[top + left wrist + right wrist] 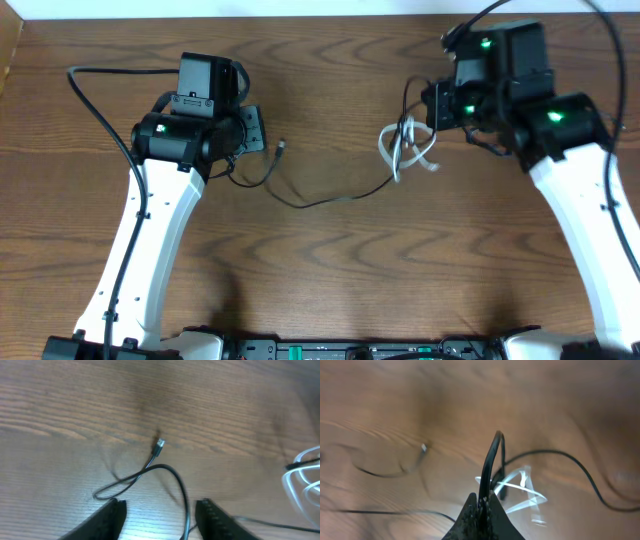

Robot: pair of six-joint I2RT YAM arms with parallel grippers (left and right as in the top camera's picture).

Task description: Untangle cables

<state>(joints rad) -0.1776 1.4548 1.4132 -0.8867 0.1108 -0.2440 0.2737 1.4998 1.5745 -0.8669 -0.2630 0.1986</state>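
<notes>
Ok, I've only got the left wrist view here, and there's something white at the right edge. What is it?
Observer: That's the white cable, a small coil hanging in the air beside the right pincer.
Operator: Is the right pincer holding anything?
Observer: Yes. It is shut on a loop of the black cable, right by the white cable.
Operator: Is that the same black cable I see between my fingers?
Observer: It looks so. In the overhead view it runs from the left pincer across the table to the white cable.
</notes>
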